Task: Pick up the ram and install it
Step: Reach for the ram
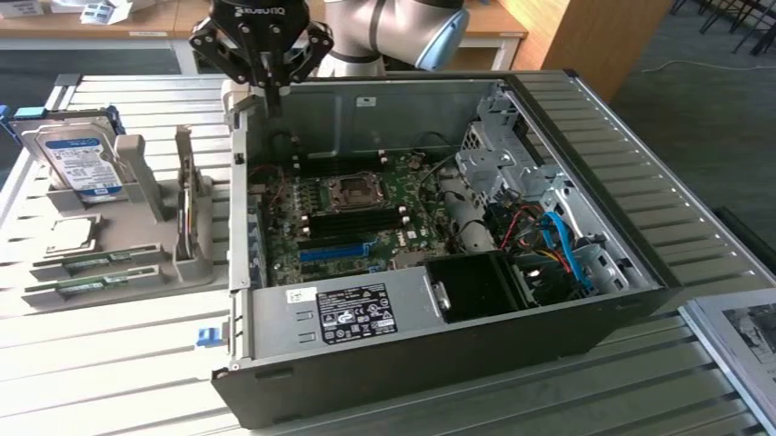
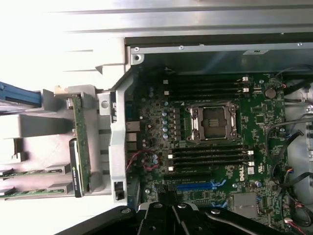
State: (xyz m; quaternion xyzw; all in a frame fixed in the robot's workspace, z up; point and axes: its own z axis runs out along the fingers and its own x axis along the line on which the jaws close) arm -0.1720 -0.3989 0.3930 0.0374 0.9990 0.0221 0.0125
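Observation:
A green graphics card (image 1: 184, 216) stands on edge in a slot of the grey holder (image 1: 200, 263), outside the case on the exterior view's left. The wrist view shows the same graphics card (image 2: 81, 142) beside the case wall. Two green ram sticks (image 1: 87, 265) stand on edge in the holder's front slots. My gripper (image 1: 279, 84) hangs above the case's back corner near the holder, shut with nothing between its fingers. Its closed gripper tips (image 2: 169, 211) sit over the motherboard (image 2: 254, 147). The empty black memory slots (image 2: 210, 157) lie beside the bare CPU socket (image 2: 213, 121).
The open computer case (image 1: 363, 313) holds a drive cage (image 1: 503, 159), blue cables (image 1: 561, 238) and a black fan shroud (image 1: 485, 283). A silver hard drive (image 1: 79, 163) and a square CPU chip (image 1: 73, 234) sit in the holder. Everything rests on a slatted metal table (image 1: 109, 363).

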